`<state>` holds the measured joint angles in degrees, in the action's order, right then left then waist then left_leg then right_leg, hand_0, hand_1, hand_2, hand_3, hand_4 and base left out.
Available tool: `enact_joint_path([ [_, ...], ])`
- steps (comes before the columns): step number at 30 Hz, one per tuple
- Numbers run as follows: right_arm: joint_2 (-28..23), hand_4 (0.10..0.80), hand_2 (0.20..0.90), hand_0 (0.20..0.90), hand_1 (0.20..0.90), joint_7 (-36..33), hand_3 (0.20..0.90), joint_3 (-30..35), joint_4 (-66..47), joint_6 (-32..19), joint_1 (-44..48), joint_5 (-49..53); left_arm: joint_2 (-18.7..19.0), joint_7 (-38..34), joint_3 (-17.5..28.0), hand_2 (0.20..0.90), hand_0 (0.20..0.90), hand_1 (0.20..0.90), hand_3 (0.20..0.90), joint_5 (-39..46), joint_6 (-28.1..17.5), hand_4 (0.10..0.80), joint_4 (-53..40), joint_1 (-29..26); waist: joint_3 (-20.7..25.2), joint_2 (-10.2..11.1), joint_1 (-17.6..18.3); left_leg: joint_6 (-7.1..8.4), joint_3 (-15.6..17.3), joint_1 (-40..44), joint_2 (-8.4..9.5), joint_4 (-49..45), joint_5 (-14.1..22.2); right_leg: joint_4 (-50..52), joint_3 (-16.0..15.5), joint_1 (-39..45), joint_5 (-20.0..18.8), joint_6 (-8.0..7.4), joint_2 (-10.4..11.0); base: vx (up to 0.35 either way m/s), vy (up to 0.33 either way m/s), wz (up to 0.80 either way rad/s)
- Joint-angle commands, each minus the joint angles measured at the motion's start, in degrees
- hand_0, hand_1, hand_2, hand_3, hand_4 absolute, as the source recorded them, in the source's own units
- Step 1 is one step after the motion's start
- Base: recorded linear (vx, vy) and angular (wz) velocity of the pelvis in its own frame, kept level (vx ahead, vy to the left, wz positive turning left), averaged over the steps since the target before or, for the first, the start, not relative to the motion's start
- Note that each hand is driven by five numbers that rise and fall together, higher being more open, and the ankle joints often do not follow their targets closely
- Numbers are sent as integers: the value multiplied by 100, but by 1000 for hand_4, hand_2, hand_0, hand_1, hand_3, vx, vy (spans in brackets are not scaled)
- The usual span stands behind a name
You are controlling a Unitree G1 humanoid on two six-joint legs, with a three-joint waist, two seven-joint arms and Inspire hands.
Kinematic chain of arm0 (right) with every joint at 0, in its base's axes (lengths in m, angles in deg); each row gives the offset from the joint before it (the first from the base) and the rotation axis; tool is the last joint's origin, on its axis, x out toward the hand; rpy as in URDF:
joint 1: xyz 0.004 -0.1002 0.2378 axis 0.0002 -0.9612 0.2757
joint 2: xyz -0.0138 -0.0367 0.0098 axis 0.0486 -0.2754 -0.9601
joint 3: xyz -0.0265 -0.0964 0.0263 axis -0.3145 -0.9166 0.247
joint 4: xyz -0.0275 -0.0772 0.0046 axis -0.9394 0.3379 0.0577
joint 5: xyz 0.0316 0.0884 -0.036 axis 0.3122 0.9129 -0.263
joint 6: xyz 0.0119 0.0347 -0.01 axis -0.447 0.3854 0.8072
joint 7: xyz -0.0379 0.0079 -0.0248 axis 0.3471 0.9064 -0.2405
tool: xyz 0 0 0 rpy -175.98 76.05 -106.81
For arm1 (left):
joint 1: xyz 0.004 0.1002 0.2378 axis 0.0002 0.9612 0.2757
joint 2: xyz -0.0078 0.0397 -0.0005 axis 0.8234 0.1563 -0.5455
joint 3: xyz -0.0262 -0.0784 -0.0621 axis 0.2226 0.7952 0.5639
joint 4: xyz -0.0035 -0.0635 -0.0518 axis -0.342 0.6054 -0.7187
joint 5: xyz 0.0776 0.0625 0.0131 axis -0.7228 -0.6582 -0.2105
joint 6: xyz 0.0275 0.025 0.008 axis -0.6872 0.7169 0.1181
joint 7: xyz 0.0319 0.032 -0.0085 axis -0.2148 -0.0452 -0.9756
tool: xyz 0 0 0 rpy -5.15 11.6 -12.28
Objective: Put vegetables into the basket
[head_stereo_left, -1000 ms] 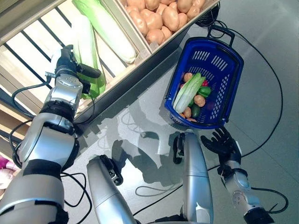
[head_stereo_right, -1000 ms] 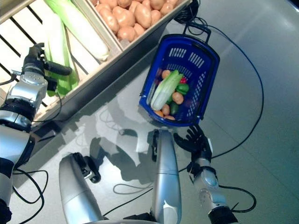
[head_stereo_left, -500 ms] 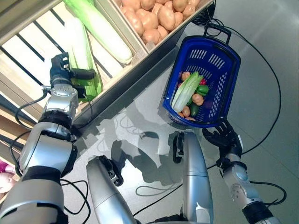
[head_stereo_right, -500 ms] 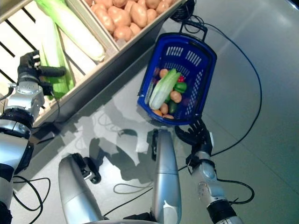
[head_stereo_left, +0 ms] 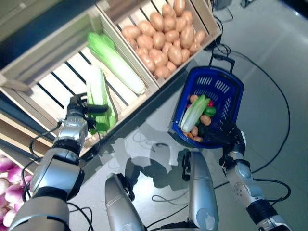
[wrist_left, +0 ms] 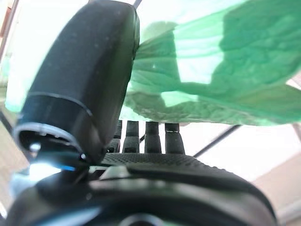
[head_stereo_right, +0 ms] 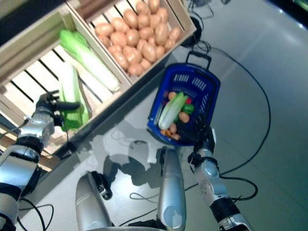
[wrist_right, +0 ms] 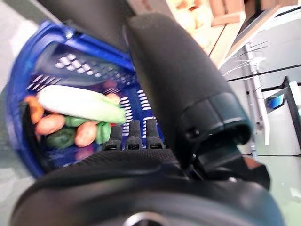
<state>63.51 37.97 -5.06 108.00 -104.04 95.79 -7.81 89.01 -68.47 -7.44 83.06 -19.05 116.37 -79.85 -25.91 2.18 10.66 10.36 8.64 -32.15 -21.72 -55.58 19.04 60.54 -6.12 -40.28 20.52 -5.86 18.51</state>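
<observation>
No readable text, label, number or sign in any view. The wooden crates (head_stereo_left: 72,43), the blue basket (head_stereo_left: 226,96) and the produce carry no legible print. A small lit screen (wrist_right: 275,101) at the edge of the right wrist view shows nothing that can be made out.
</observation>
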Motion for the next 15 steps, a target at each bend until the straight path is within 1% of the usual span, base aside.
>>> enact_joint_path([
  [1, 76, 800, 900, 900, 900, -142, 900, 215, -329, -931, -165, -257, 361, -43, 292, 300, 300, 300, 300, -385, -577, 400, -492, 438, 773, -108, -122, -711, 356, 435, 264, 613, 10, -847, -2, 901, -229, 59, 218, 10, 1, 11],
  [2, 89, 800, 900, 900, 900, -194, 900, 214, -357, -902, -174, -331, 349, -58, 322, 300, 300, 300, 300, -420, -564, 400, -588, 542, 845, -120, -143, -770, 429, 536, 304, 868, -188, -1070, -71, 1002, -400, 113, 185, 1, 6, 9],
  [3, 100, 800, 900, 900, 900, -226, 900, 212, -385, -893, -191, -399, 333, -92, 351, 300, 300, 300, 300, -437, -607, 400, -668, 646, 878, -125, -161, -775, 453, 648, 334, 984, -226, -1164, -101, 1118, -423, 112, 174, 60, 8, 6],
  [4, 129, 800, 900, 900, 900, -264, 900, 263, -405, -732, -230, -463, 297, -111, 552, 300, 300, 300, 300, -507, -643, 400, -952, 1028, 1040, -137, -239, -790, 529, 1102, 454, 1457, -358, -1604, -206, 1592, -516, 96, 123, 119, 12, 7],
  [5, 142, 800, 900, 900, 900, -200, 900, 274, -378, -688, -252, -473, 272, -164, 661, 300, 300, 300, 300, -555, -718, 400, -1055, 1201, 1106, -139, -274, -787, 551, 1272, 498, 1639, -426, -1798, -236, 1783, -564, 90, 94, 123, 7, 4],
  [6, 146, 800, 900, 900, 900, -187, 900, 276, -369, -673, -261, -478, 264, -164, 687, 300, 300, 300, 300, -574, -706, 400, -1089, 1250, 1132, -140, -282, -783, 552, 1336, 516, 1718, -448, -1890, -252, 1858, -583, 87, 81, 136, -11, 0],
  [7, 182, 800, 900, 900, 900, 8, 900, 304, -320, -546, -318, -499, 226, -201, 823, 300, 300, 300, 300, -690, -802, 400, -1241, 1534, 1292, -144, -339, -757, 590, 1647, 595, 2069, -571, -2340, -353, 2243, -693, 78, 5, 180, -23, -3],
  [8, 221, 800, 900, 900, 900, 288, 900, 310, -296, -411, -348, -394, 172, -231, 920, 300, 300, 300, 300, -817, -803, 400, -1394, 1711, 1416, -147, -379, -722, 637, 1928, 673, 2435, -690, -2753, -445, 2550, -783, 56, -71, 195, -28, -1],
  [9, 226, 800, 900, 900, 900, 421, 900, 317, -298, -367, -367, -334, 166, -240, 958, 300, 300, 300, 300, -843, -813, 400, -1461, 1786, 1456, -146, -391, -706, 657, 2030, 695, 2558, -740, -2884, -468, 2657, -815, 50, -101, 136, -30, -4],
  [10, 240, 800, 900, 900, 900, 724, 900, 324, -316, -301, -412, -216, 143, -253, 1026, 300, 300, 300, 300, -901, -883, 400, -1588, 1928, 1532, -144, -420, -666, 689, 2215, 742, 2806, -846, -3176, -526, 2874, -889, 33, -160, 109, -41, -11],
  [11, 258, 800, 900, 900, 900, 1215, 900, 352, -353, -242, -486, -42, 105, -327, 1135, 300, 300, 300, 300, -1007, -1037, 400, -1818, 2114, 1640, -142, -461, -600, 750, 2485, 822, 3174, -1006, -3669, -633, 3230, -1014, -2, -244, 106, -47, -14],
  [13, 258, 800, 900, 900, 900, 1555, 900, 388, -381, -160, -530, 75, 68, -362, 1189, 300, 300, 300, 300, -1137, -1130, 400, -2032, 2227, 1719, -155, -497, -568, 788, 2699, 897, 3472, -1137, -4006, -727, 3487, -1113, -30, -297, 80, -32, -2],
  [14, 277, 800, 900, 900, 900, 1883, 900, 421, -390, -104, -551, 214, 30, -392, 1227, 300, 300, 300, 300, -1246, -1297, 400, -2263, 2339, 1782, -162, -534, -545, 807, 2888, 949, 3757, -1256, -4347, -793, 3726, -1222, -62, -334, 68, -21, 20],
  [15, 286, 800, 900, 900, 900, 2057, 900, 453, -394, -63, -553, 305, 12, -395, 1237, 300, 300, 300, 300, -1250, -1327, 400, -2460, 2421, 1818, -165, -553, -524, 810, 2993, 974, 3942, -1330, -4553, -823, 3848, -1298, -82, -360, 73, -23, 22],
])
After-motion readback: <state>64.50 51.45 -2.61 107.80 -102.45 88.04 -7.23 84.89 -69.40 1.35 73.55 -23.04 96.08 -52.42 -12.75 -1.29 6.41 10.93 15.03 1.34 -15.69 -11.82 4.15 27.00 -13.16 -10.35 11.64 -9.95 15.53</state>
